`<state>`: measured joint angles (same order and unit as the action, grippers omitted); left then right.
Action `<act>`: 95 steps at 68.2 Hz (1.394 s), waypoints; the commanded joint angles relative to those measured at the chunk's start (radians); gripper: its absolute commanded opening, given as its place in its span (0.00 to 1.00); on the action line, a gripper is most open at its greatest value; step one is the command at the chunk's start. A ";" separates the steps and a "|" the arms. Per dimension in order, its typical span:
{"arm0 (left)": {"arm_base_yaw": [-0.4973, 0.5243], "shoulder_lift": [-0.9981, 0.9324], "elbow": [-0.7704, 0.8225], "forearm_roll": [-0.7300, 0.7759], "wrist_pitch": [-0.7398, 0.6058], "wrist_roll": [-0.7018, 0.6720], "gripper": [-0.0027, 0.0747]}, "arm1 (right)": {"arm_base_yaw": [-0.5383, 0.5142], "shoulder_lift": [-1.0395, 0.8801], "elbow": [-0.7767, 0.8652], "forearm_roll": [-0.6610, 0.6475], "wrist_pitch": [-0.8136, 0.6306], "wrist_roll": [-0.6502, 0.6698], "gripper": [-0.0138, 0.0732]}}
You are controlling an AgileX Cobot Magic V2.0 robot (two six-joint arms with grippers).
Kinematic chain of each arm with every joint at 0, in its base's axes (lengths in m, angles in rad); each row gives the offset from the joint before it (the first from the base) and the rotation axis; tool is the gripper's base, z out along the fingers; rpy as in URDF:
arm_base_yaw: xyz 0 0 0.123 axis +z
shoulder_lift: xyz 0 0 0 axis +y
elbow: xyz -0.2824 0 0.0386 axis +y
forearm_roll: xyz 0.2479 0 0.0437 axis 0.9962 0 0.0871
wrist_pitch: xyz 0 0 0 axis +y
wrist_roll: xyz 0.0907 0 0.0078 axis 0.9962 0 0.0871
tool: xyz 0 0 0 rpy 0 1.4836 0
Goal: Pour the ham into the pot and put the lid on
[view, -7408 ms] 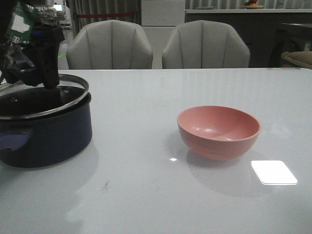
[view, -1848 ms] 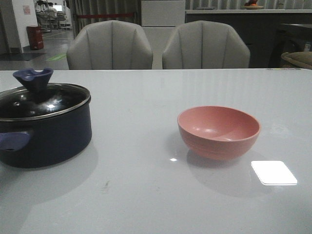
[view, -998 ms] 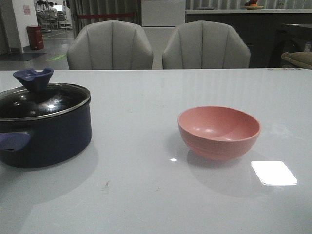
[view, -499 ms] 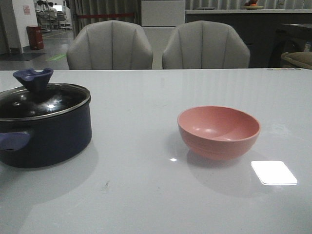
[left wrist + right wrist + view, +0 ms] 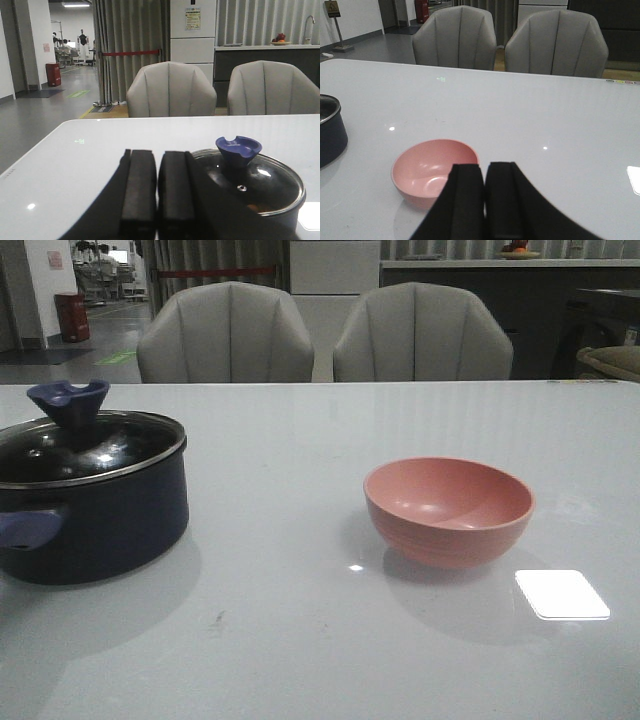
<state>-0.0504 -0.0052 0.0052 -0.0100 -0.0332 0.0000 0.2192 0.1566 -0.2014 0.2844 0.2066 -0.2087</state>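
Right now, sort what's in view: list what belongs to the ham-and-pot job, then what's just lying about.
Job:
- pot, lid on
- lid
- pink bowl, empty
- ham: possibly the orange bit under the glass

Bystanders:
- two grey chairs
- white table

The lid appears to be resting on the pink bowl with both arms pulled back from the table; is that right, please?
Not quite: the lid rests on the navy pot, as the front view shows. The pink bowl stands open and empty; both arms are indeed pulled back.
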 commanded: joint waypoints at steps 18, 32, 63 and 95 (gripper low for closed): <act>0.002 -0.006 0.022 -0.002 -0.071 -0.014 0.18 | -0.132 -0.088 0.154 -0.197 -0.271 0.086 0.35; 0.002 -0.006 0.022 -0.002 -0.071 -0.014 0.18 | -0.139 -0.184 0.222 -0.241 -0.263 0.112 0.35; 0.002 -0.006 0.022 -0.002 -0.071 -0.014 0.18 | -0.107 -0.186 0.223 -0.367 -0.288 0.243 0.35; 0.002 -0.006 0.022 -0.002 -0.071 -0.014 0.18 | -0.107 -0.186 0.223 -0.367 -0.285 0.243 0.35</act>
<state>-0.0504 -0.0052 0.0052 -0.0100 -0.0308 0.0000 0.1113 -0.0109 0.0263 -0.0686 0.0000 0.0363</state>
